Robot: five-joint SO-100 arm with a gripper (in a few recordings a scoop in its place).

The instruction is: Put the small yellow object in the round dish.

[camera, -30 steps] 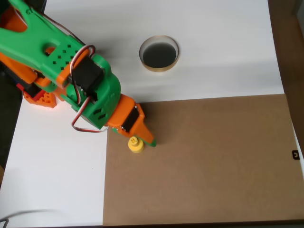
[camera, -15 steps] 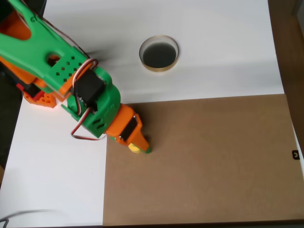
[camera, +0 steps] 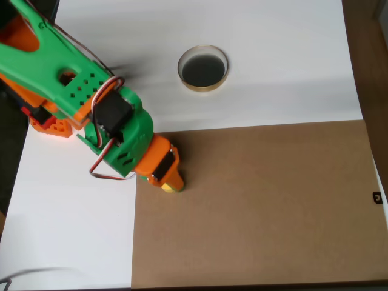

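Observation:
In the overhead view, only a sliver of the small yellow object (camera: 167,188) shows. It lies on the brown board near its left edge, under the tip of my green and orange gripper (camera: 172,183). The gripper's orange finger (camera: 173,177) sits directly over the object and hides most of it, along with the gap between the jaws. The round dish (camera: 203,68), with a pale rim and a dark inside, stands on the white surface up and to the right of the gripper, well apart from it.
The brown board (camera: 260,200) covers the lower right of the table, and the white surface (camera: 285,54) lies above and to its left. The arm's orange base (camera: 51,124) stands at the left edge. A dark strip runs down the right side.
The gripper has shifted down and left over the yellow object. One second ago the object lay fully in view beside the finger, and now it is almost covered. The finger's green tip is still in sight.

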